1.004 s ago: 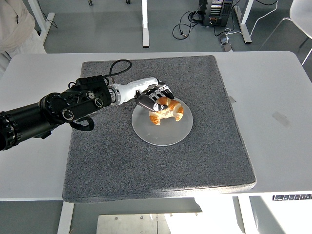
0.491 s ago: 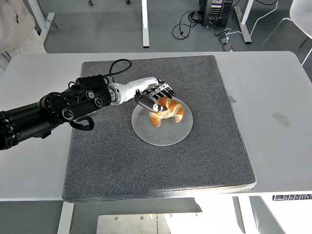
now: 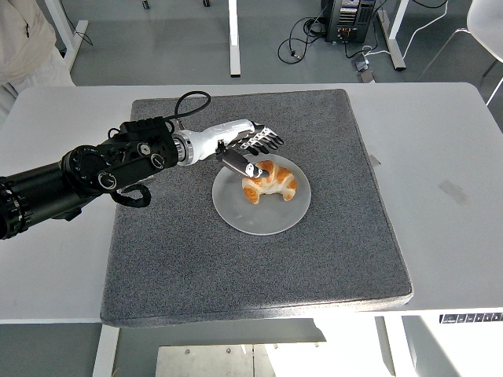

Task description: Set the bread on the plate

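**Croissant released onto the plate**

The golden-brown, curved croissant [image 3: 269, 182] lies on the round, pale grey plate [image 3: 262, 218], resting in the plate's upper half with both tips pointing down toward the near edge. Nothing appears to be lifting it: its underside sits on the plate surface.

Half a second ago the fingers of the left hand [image 3: 250, 149] were wrapped over the top of the bread. They have now lifted off and stretch out nearly straight above the plate's far rim, spread and holding nothing. Only the thumb [image 3: 236, 164] is near, its tip at or just beside the croissant's left end; whether it touches cannot be told. The bread itself has hardly shifted across the three moments, which suggests it settled cleanly when let go.

In my judgement, the placement is done in substance, and what remains is for the hand to draw clear without the thumb nudging the bread.

The plate sits near the middle of a dark grey, square felt mat [image 3: 259, 298], which lies on the white table [image 3: 448, 236]. The right arm is out of sight. A person's light-coloured sleeve [image 3: 23, 47] shows at the top left corner, well apart from the work.
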